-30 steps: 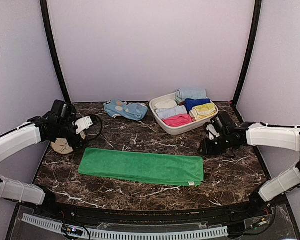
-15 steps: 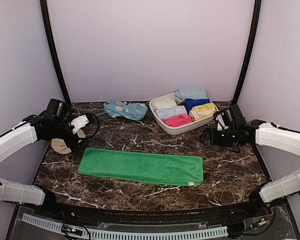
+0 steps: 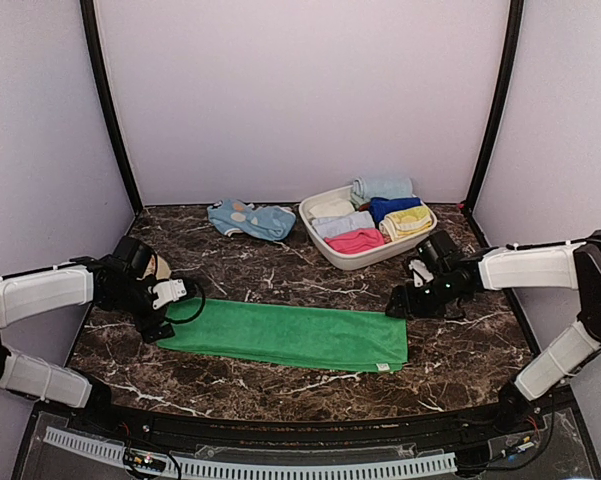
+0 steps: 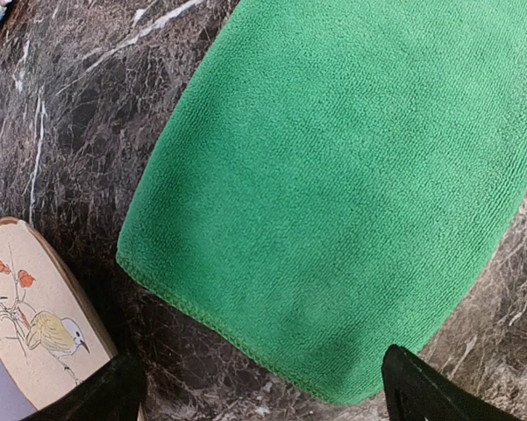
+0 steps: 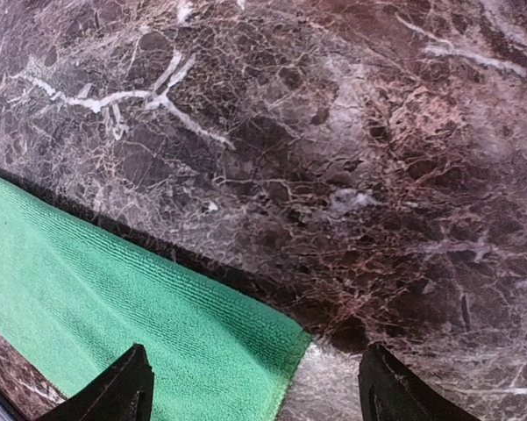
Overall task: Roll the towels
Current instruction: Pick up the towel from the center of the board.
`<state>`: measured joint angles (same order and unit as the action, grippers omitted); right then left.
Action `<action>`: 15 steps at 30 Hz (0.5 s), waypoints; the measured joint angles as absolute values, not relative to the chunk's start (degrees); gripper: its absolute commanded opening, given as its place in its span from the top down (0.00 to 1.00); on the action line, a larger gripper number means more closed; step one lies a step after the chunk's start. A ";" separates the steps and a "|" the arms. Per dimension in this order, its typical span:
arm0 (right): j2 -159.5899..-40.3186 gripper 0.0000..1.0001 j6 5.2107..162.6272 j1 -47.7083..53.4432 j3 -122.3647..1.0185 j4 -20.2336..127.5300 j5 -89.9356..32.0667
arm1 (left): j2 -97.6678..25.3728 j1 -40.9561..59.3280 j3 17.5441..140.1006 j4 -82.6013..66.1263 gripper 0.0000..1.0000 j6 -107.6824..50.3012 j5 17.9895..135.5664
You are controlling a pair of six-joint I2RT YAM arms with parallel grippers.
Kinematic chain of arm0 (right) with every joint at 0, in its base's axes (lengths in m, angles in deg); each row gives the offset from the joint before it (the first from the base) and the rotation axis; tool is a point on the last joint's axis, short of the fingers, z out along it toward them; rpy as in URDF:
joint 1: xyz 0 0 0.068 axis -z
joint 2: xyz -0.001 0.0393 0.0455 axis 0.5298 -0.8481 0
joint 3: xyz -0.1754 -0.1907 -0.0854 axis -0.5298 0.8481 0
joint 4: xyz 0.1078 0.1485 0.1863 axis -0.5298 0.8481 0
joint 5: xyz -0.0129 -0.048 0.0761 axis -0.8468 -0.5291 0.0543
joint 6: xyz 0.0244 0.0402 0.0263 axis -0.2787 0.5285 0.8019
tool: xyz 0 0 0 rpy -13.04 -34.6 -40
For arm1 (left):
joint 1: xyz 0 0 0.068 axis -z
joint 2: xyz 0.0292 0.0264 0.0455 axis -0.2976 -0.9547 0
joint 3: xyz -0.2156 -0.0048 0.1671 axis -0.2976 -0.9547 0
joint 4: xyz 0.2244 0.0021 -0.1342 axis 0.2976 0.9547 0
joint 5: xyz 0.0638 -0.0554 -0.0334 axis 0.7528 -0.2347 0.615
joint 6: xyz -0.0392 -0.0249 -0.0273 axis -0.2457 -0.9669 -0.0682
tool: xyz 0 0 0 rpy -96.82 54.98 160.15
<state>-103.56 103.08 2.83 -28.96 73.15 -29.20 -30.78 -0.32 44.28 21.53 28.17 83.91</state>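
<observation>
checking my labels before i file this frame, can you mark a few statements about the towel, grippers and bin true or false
The green towel lies flat and unrolled on the table. True.
The left gripper is shut on the towel's left end. False: its jaws stand open over that end.
The bin holds several cloths. True.
The right gripper hovers over the bin. False: it is open at the towel's far right corner.

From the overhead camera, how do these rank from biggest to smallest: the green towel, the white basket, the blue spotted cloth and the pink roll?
1. green towel
2. white basket
3. blue spotted cloth
4. pink roll
The last three sit farther back, so they may look slightly smaller than they are.
</observation>
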 measured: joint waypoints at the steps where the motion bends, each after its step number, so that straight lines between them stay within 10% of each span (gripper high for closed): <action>1: -104.24 0.28 102.95 2.83 -29.00 72.91 -28.76 | -30.83 -0.32 44.00 21.11 0.03 28.49 84.11; 15: -108.26 0.58 102.88 0.03 -30.03 72.12 -25.22 | -32.53 1.04 39.60 15.87 0.09 31.82 86.60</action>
